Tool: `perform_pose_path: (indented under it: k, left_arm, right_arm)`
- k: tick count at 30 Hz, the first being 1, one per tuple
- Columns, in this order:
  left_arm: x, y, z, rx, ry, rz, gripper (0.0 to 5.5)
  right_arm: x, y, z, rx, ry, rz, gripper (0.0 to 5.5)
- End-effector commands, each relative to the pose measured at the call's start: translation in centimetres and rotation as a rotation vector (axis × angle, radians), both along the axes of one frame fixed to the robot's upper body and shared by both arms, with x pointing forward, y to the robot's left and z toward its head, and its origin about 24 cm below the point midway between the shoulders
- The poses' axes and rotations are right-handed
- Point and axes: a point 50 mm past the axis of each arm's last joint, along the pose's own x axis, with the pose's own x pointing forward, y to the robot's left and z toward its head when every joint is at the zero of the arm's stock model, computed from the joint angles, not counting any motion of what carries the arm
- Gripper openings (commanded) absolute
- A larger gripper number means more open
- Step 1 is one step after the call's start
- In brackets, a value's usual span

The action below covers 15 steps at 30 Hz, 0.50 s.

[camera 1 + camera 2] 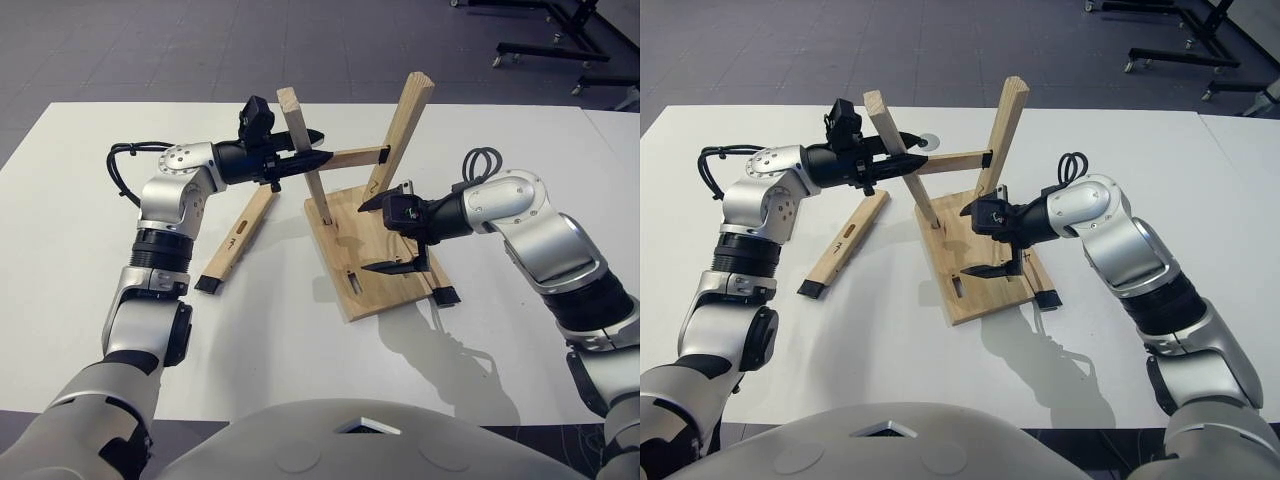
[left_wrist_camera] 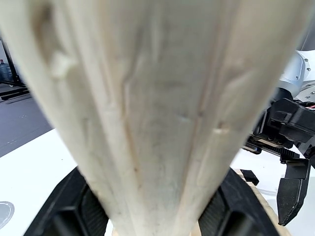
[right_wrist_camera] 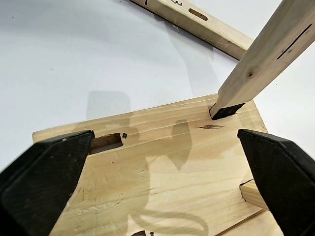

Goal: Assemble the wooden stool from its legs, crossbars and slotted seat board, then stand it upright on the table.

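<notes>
The board (image 1: 385,285) lies flat mid-counter (image 1: 100,230). On it a frame of two legs (image 1: 405,120) and a crossbar (image 1: 350,157) stands tilted. The left claw (image 1: 310,160) pinches the frame's left leg beside the crossbar. The right claw (image 1: 363,238) hangs spread over the board. A spare leg (image 1: 238,240) lies to the left. The wood looks stiff, light and smooth, so flat faces likely grip best.

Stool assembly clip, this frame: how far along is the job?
Done: a crossbar joins the held leg and a second leg. In hand: the left gripper is shut on the held leg, propping the pair tilted on the seat board; the right gripper hangs open above it. Left: a loose leg lies on the table beside the board, and the stool is not yet upright.
</notes>
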Motion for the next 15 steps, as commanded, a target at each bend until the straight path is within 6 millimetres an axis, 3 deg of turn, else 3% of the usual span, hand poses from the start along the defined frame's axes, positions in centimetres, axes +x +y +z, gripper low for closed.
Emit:
perform_pose_path:
  k: [1, 15]
  left_arm:
    - [-0.2, 0.06, -0.68, 0.057, 0.002, 0.008, 2.09]
    - [0.11, 0.58, -0.91, 0.051, 0.024, 0.056, 2.09]
  right_arm:
    - [-0.11, -0.05, 0.03, -0.002, 0.0, -0.005, 5.38]
    - [0.0, 0.13, 0.2, 0.014, -0.002, -0.01, 5.38]
